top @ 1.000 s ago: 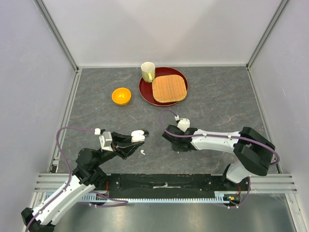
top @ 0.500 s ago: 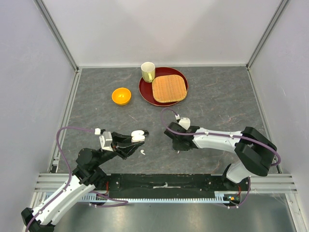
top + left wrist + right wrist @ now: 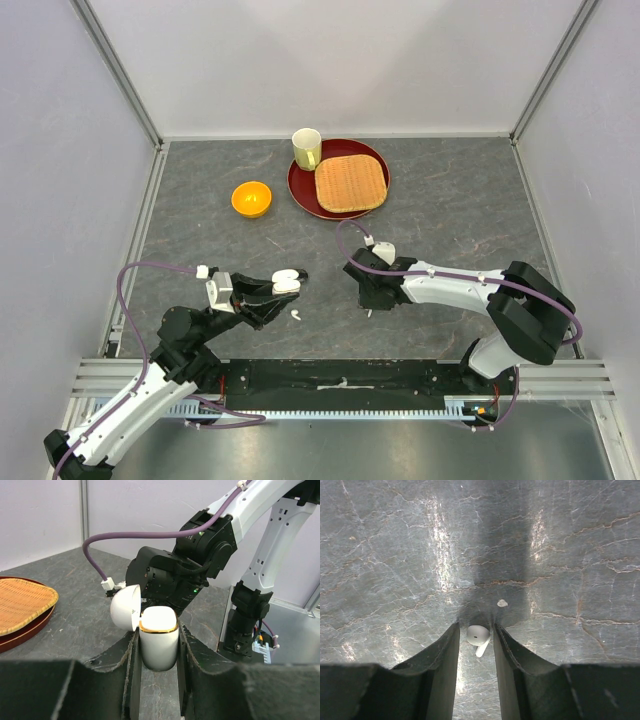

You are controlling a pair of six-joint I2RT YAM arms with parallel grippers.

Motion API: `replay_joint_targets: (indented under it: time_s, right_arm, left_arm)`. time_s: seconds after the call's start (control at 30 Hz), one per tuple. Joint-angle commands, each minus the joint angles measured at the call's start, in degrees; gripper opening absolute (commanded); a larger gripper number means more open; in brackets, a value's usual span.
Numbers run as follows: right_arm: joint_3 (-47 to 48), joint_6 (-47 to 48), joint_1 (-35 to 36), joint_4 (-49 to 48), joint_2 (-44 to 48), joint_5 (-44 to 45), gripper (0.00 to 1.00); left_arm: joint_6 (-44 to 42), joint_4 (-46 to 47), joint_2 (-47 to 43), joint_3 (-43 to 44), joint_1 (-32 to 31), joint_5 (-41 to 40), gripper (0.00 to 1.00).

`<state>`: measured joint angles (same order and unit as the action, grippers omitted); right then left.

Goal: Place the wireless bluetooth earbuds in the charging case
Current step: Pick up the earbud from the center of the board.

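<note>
Right fingertips stayed in place; grey marbled table [image 3: 450, 200], pale walls [image 3: 340, 60].

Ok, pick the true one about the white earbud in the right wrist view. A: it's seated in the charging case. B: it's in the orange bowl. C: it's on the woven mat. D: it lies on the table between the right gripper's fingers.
D: the right wrist view shows the white earbud lying on the grey table, flanked by the two open fingers of the right gripper.
</note>
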<state>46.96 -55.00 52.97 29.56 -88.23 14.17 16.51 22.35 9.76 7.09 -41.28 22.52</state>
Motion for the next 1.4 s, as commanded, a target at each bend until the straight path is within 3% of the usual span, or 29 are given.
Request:
replay_joint_targets:
  time_s: [0.0,0.43,0.93,1.37]
  right_arm:
    - [-1.0,0.9,-0.1,0.7,-1.4,-1.4,0.4]
    - [-0.1,1.7,-0.1,2.3,-2.0,-0.1,0.38]
    - [0.0,1.0,-0.1,2.3,-1.6,0.3,0.28]
    - [0.8,2.1,0.0,2.0,2.4,2.4,0.0]
  left_arm:
    - [-1.0,0.8,0.1,0.1,-0.2,-1.2,0.02]
    - [-0.9,0.9,0.5,0.1,-0.2,-1.3,0.02]
    - [-0.8,1.2,1.0,0.0,-0.2,-1.3,0.02]
    - [-0.1,1.9,1.9,0.0,-0.2,-1.3,0.02]
